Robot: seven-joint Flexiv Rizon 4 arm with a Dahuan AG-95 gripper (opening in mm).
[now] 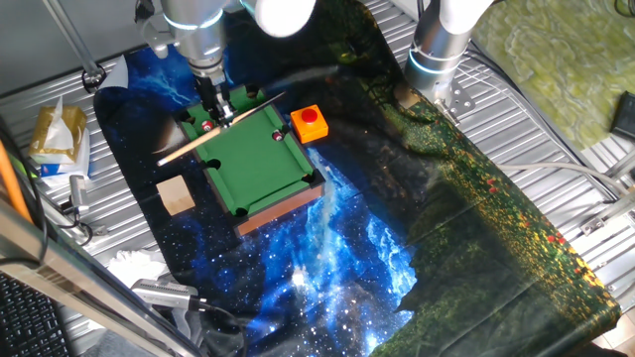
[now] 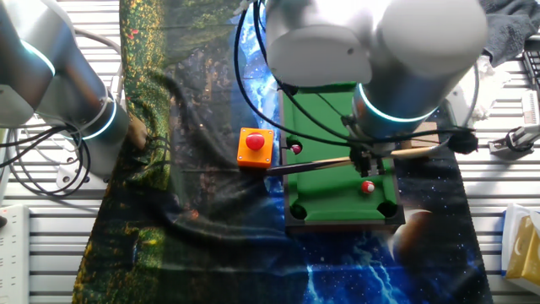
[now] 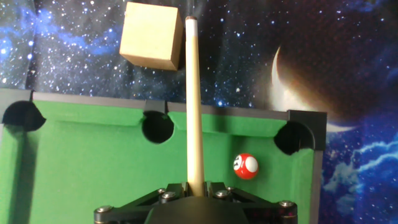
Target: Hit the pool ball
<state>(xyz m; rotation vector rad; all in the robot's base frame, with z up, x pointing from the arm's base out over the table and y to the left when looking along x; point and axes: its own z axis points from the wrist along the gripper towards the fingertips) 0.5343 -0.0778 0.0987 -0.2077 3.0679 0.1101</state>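
I have the fingers (image 2: 368, 160) pinching a thin wooden cue stick (image 3: 193, 93) above the miniature green pool table (image 1: 260, 159). On my hand view the pool ball (image 3: 246, 166), bright red with a whitish spot, lies on the felt just to the right of the cue and the fingers, near the corner pocket (image 3: 292, 137), apart from the stick. Being round, the ball has no long axis; its whitish spot faces right, away from the cue. The cue runs lengthwise straight away from the hand, crossing the rail past a side pocket toward a wooden block (image 3: 151, 34) on the starry cloth covering the tabletop (image 1: 327, 258). An orange-based red button (image 2: 255, 145) sits beside the pool table.
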